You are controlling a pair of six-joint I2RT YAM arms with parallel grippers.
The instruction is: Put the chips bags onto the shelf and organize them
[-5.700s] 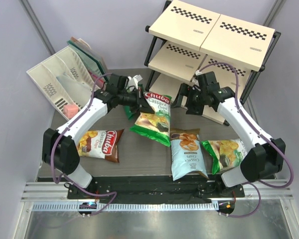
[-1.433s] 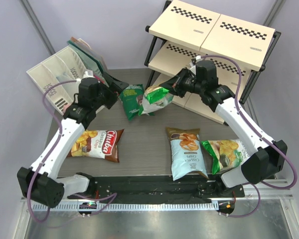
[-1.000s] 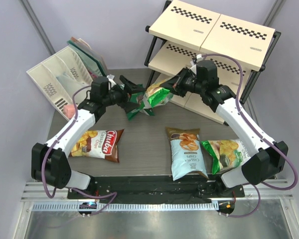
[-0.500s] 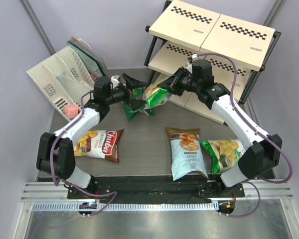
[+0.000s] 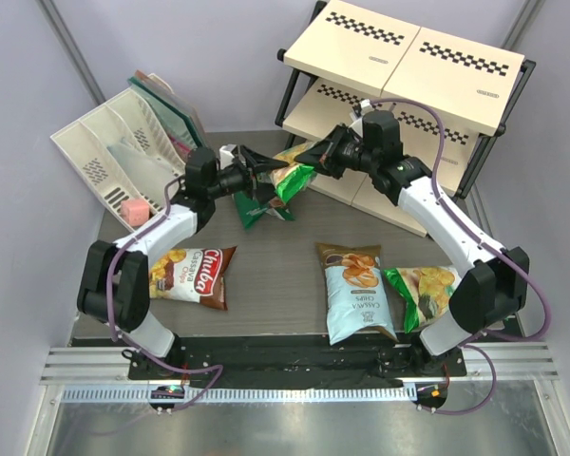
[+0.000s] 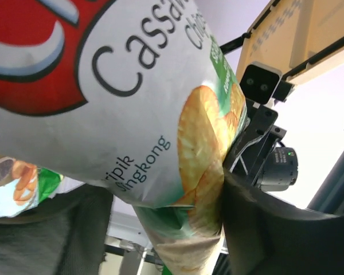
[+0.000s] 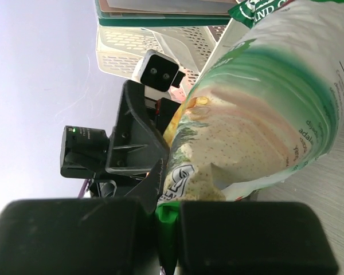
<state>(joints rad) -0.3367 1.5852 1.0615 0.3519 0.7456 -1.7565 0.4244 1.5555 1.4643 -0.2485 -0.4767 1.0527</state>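
Note:
A green-and-white chips bag [image 5: 293, 178] [image 6: 132, 97] [image 7: 264, 132] hangs in the air in front of the shelf [image 5: 408, 52]. My right gripper [image 5: 315, 155] [image 7: 167, 229] is shut on its green end seam. My left gripper [image 5: 269, 177] [image 6: 172, 229] stands open around the bag's side; one finger touches it, and a gap shows at the other. On the table lie a brown bag [image 5: 192, 275], a light blue bag [image 5: 356, 290], a green bag [image 5: 423, 290], and a dark green bag [image 5: 252, 207] under the left gripper.
A white slotted organizer [image 5: 123, 157] holding a pink cube [image 5: 135, 206] stands at the back left, with flat green-edged items [image 5: 166, 104] leaning behind it. The shelf's lower boards [image 5: 361, 104] are just behind the right gripper.
The left gripper has swung right to the hanging bag and its jaws have narrowed around it. The right gripper has carried the bag slightly up and left.

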